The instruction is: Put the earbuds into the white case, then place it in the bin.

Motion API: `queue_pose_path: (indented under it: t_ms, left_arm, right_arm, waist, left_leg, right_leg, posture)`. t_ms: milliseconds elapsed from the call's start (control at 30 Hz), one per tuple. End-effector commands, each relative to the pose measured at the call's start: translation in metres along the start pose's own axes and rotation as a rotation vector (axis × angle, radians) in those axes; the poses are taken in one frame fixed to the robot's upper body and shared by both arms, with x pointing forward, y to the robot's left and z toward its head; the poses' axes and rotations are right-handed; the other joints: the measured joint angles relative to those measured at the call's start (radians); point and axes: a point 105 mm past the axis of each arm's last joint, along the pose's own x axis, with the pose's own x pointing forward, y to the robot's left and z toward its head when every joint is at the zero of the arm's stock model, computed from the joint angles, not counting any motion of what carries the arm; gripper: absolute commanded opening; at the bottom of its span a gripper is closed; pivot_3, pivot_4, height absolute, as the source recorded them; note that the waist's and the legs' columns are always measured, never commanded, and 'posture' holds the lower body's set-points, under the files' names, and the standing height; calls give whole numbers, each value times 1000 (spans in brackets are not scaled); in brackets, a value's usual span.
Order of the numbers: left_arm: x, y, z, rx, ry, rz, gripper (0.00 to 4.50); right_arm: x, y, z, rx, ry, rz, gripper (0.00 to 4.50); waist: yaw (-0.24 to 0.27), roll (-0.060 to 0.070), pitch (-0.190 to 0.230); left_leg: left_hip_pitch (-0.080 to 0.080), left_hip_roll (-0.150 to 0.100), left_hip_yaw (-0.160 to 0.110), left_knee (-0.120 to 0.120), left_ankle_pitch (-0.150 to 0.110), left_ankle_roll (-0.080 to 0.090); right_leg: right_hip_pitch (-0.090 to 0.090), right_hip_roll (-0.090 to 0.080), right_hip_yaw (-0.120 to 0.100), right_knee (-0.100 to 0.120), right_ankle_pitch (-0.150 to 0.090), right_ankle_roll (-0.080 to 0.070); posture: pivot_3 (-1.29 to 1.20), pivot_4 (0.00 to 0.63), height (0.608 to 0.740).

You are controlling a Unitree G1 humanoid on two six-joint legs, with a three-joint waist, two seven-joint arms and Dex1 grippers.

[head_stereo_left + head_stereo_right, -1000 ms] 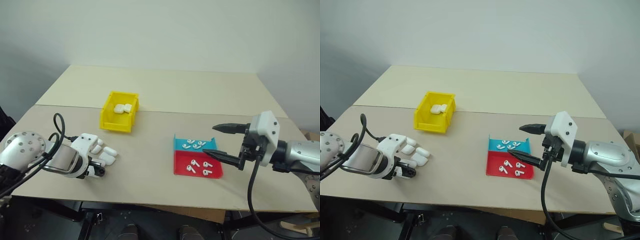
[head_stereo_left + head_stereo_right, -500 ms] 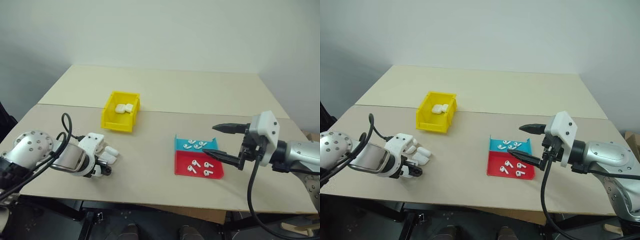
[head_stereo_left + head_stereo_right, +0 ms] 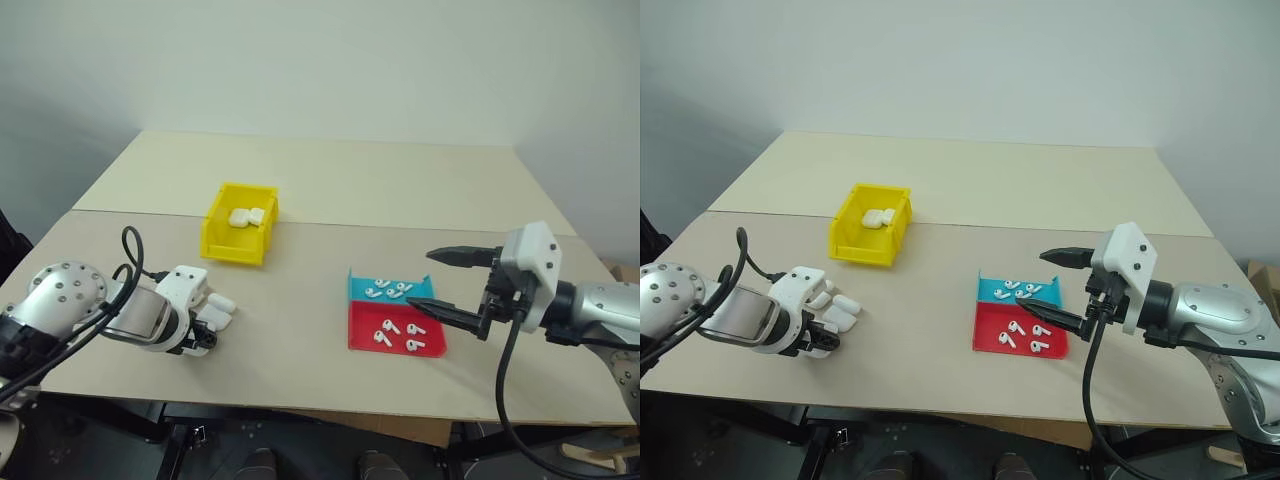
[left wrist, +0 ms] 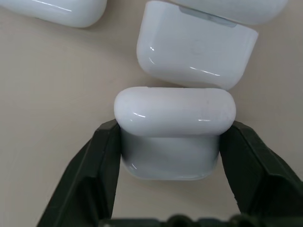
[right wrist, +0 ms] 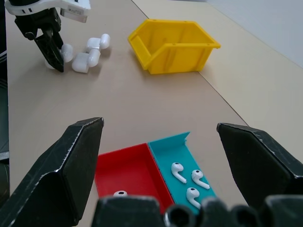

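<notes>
A: Left claw (image 4: 168, 142) pinching a white case (image 4: 173, 130) on the bench (image 3: 300, 320), another case (image 4: 196, 45) touching it. Lifting may drag that neighbour.

B: Right claw (image 3: 452, 285) spread beside the earbuds (image 3: 395, 333); yellow bin (image 3: 240, 222) well apart. Smooth shell, could slip.

White case (image 4: 173, 126) between black fingers (image 4: 97, 182)

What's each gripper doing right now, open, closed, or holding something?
Left gripper: closed on a white case on the table.
Right gripper: open, holding nothing, beside the trays.
</notes>
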Motion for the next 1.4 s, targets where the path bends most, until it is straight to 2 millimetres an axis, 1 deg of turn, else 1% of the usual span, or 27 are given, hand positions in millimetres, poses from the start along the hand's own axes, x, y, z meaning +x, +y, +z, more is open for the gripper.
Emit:
queue_pose_path:
  t_ms: [33, 167, 200, 300, 367, 400, 467, 533, 567, 667, 767, 833, 867, 900, 967, 1067, 1200, 1333, 1400]
  left_arm:
    - [-8, 0, 2, 9, -40, 4, 2794]
    - [-30, -7, 16, 32, -186, 3, 2794]
    - [-40, -7, 20, 49, -231, 8, 2794]
    - [-72, 4, 24, 61, -350, 72, 2794]
    - [-93, 10, 25, 82, -390, 73, 2794]
    - [-104, 8, 29, 84, -451, 63, 2794]
    - [-126, 3, 40, 76, -650, 47, 2794]
    - [-138, -2, 49, 69, -837, 6, 2794]
    - [-141, -8, 53, 59, -912, -67, 2794]
    - [-145, -26, 61, 68, -1048, -299, 2794]
    - [-148, -48, 66, 168, -1149, -590, 2794]
    - [-144, -61, 69, 269, -1168, -722, 2794]
    - [-143, -68, 69, 350, -1187, -826, 2794]
    - [-142, -73, 69, 426, -1204, -911, 2794]
    - [-138, -77, 68, 548, -1221, -1019, 2794]
    - [-135, -81, 70, 688, -1232, -1133, 2794]
    - [-141, -89, 73, 813, -1262, -1308, 2794]
    - [-146, -94, 75, 836, -1306, -1370, 2794]
    - [-147, -96, 74, 830, -1320, -1378, 2794]
  right_arm:
    - [-3, -1, 11, -44, -37, -14, 4500]
    - [-2, -1, 10, -44, -41, -18, 4500]
    - [-2, -1, 9, -45, -42, -21, 4500]
    - [-2, -2, 8, -53, -48, -33, 4500]
    - [-3, -3, 9, -55, -58, -46, 4500]
    - [-3, -4, 9, -55, -64, -52, 4500]
    - [-2, -5, 8, -58, -72, -64, 4500]
    - [0, -6, 8, -59, -82, -74, 4500]
    - [2, -6, 8, -60, -89, -76, 4500]
    - [5, -7, 12, -73, -108, -78, 4500]
    - [7, -8, 16, -87, -123, -89, 4500]
    - [9, -9, 19, -99, -127, -95, 4500]
    - [10, -9, 21, -101, -128, -93, 4500]
    - [11, -10, 23, -99, -130, -90, 4500]
    - [12, -10, 25, -93, -127, -79, 4500]
    - [13, -11, 25, -95, -90, -54, 4500]
    - [17, -15, 21, -129, 4, -23, 4500]
    - [21, -17, 20, -143, 66, 3, 4500]
    - [25, -14, 19, -157, 102, 37, 4500]
  waist:
    - [-2, 0, 0]
    - [1, 0, 0]
    - [1, 0, 0]
    - [-4, -1, 1]
    - [-3, -1, 1]
    - [-2, -1, 1]
    - [1, 0, 1]
    - [8, 0, 0]
    - [9, 1, 0]
    - [11, 1, 0]
    - [13, 1, 0]
    - [12, 1, 0]
    - [13, 1, -1]
    - [13, 1, -1]
    - [12, 1, -1]
    - [7, 1, -1]
    - [1, 1, -1]
    - [-9, 1, -1]
    - [-11, 1, -1]
  left_leg:
    - [0, 0, 0, 0, 0, 0]
    - [-1, 0, 0, 0, 0, 0]
    - [-1, 0, 0, 0, 0, 0]
    - [-1, 0, 0, 0, 0, 0]
    - [-1, 1, 1, -1, -1, -1]
    - [-1, 1, 1, -1, -1, -1]
    - [0, 1, 2, -2, -1, -1]
    - [0, 0, 2, -2, 0, -1]
    - [0, 1, 2, -1, 0, -1]
    - [1, 1, 2, -1, 0, -2]
    - [0, 0, 2, -1, 0, -3]
    - [0, 0, 2, -1, 0, -3]
    - [0, 0, 2, -1, 0, -2]
    - [0, 0, 2, -1, 0, -2]
    - [0, 0, 2, -1, 0, -2]
    - [-1, 0, 2, -1, 0, -2]
    - [-3, 0, 1, 0, 0, -1]
    - [-3, 1, 1, 1, -1, 1]
    - [-3, 1, 1, 1, -2, 1]
  right_leg:
    - [0, 0, 0, 0, 0, 0]
    - [-1, 0, 0, 0, 0, 0]
    - [-1, 0, 0, 0, 0, 0]
    - [-1, 0, 0, -1, 0, 0]
    - [-2, 0, 0, -1, 0, 0]
    - [-2, 0, 0, -1, 0, 0]
    - [-2, 0, 0, -1, 0, 0]
    - [-1, -1, 0, -1, 0, 0]
    - [0, -1, 0, -1, 0, -1]
    - [0, 0, 0, -2, 0, -1]
    - [0, 0, 0, -2, 0, -1]
    - [0, 0, 0, -2, 0, -1]
    - [0, 0, 0, -2, 0, -1]
    - [0, 0, 0, -2, 0, -1]
    - [0, 1, 0, -2, 0, -1]
    - [-1, 1, 0, -2, 0, -1]
    - [-1, 1, 0, -2, 0, -1]
    - [-1, 1, 0, -2, 0, 0]
    - [-1, 1, 0, -1, -1, 0]
  posture:
    - [0, 150, 740]
    - [0, 150, 740]
    - [0, 150, 740]
    - [0, 150, 740]
    - [0, 150, 740]
    - [0, 150, 740]
    - [0, 150, 740]
    - [0, 150, 740]
    - [0, 150, 740]
    - [0, 150, 740]
    - [0, 150, 740]
    - [0, 150, 740]
    - [0, 150, 740]
    - [0, 150, 740]
    - [0, 150, 740]
    - [0, 150, 740]
    - [0, 150, 740]
    - [0, 150, 740]
    - [0, 150, 740]
